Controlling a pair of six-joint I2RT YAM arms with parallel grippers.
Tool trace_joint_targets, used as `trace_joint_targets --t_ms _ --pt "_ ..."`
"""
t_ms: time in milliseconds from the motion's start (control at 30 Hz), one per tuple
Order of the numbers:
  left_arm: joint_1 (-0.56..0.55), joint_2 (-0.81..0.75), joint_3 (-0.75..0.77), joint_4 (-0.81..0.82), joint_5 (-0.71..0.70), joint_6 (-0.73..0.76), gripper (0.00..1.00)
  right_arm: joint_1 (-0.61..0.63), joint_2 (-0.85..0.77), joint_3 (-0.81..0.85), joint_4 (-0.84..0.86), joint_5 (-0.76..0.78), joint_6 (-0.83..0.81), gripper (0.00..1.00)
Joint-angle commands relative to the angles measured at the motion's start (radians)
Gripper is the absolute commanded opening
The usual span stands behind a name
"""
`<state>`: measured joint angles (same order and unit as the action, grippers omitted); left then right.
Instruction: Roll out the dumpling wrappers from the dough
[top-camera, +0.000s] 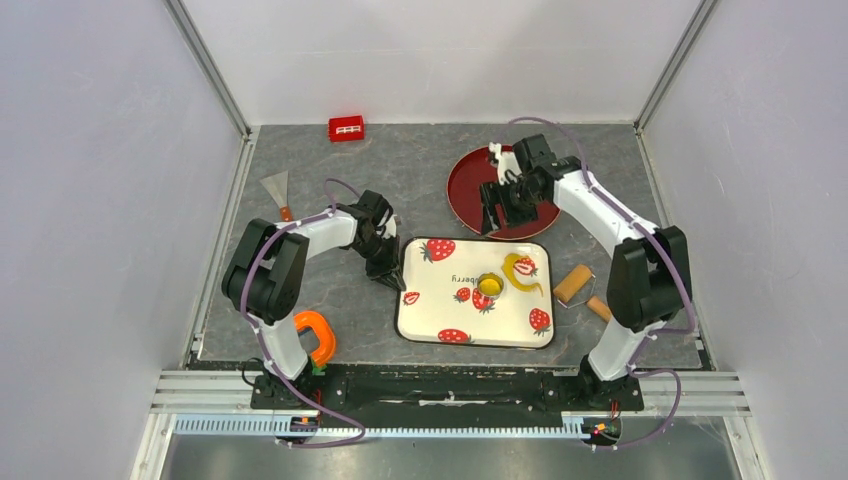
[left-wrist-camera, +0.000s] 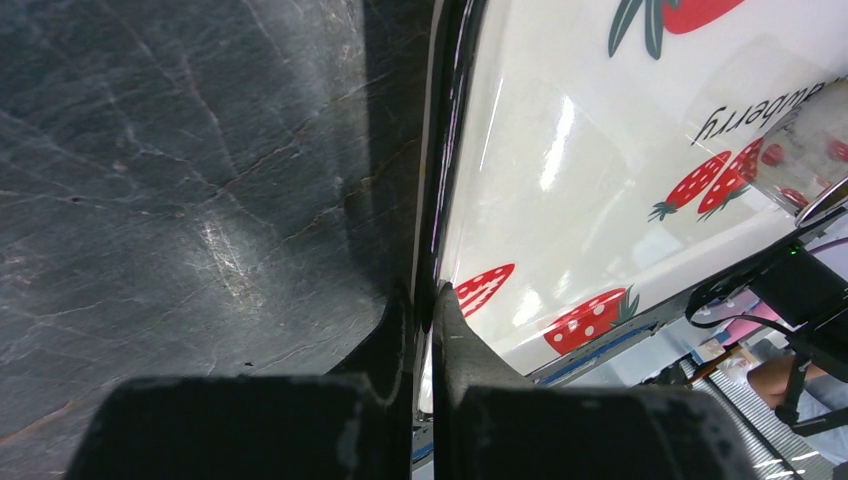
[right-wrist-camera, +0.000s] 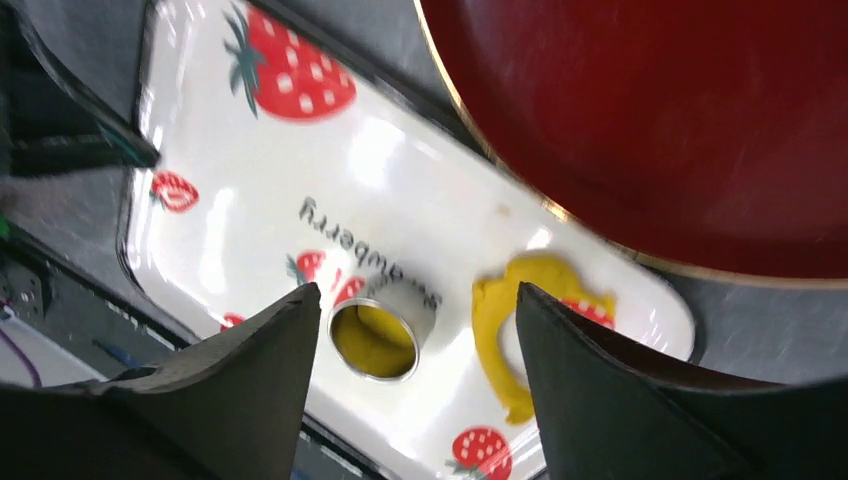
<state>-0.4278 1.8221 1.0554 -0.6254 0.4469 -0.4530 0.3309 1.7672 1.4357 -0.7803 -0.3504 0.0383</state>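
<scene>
A white strawberry-print tray (top-camera: 440, 300) lies in the middle of the table. On it stands a metal ring cutter (top-camera: 490, 285) (right-wrist-camera: 395, 312) with a round yellow dumpling wrapper (right-wrist-camera: 372, 342) inside. To the right of the cutter lies the leftover yellow dough (top-camera: 522, 270) (right-wrist-camera: 497, 335), a ragged strip curled round a cut-out hole. My right gripper (top-camera: 493, 215) (right-wrist-camera: 415, 297) hangs open above the near edge of the red plate (top-camera: 470, 185) (right-wrist-camera: 680, 120), nothing between its fingers. My left gripper (top-camera: 388, 272) (left-wrist-camera: 432, 300) is shut on the tray's left rim (left-wrist-camera: 440, 180).
A tan wooden roller (top-camera: 573, 284) lies right of the tray. An orange ring-shaped tool (top-camera: 316, 336) sits by the left arm's base, a scraper (top-camera: 278, 190) at the left and a small red box (top-camera: 346, 128) at the back. White walls enclose the table.
</scene>
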Motion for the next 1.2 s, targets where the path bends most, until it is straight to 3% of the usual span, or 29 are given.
trace_joint_targets --t_ms 0,100,367,900,1167 --pt "-0.020 0.029 -0.041 0.036 -0.084 -0.031 0.02 0.001 -0.073 -0.135 -0.076 -0.003 -0.065 0.68" --pt "-0.022 0.040 -0.043 0.036 -0.079 -0.022 0.02 0.002 -0.116 -0.228 -0.065 -0.032 -0.070 0.58" --pt "-0.026 0.050 -0.049 0.037 -0.075 -0.008 0.02 0.006 -0.134 -0.368 -0.018 -0.069 -0.072 0.49" --pt "-0.033 0.045 -0.074 0.044 -0.077 -0.005 0.02 0.016 -0.051 -0.354 0.024 -0.077 -0.057 0.39" --pt "-0.035 0.044 -0.074 0.045 -0.076 -0.006 0.02 0.017 -0.058 -0.349 0.016 -0.057 -0.063 0.21"
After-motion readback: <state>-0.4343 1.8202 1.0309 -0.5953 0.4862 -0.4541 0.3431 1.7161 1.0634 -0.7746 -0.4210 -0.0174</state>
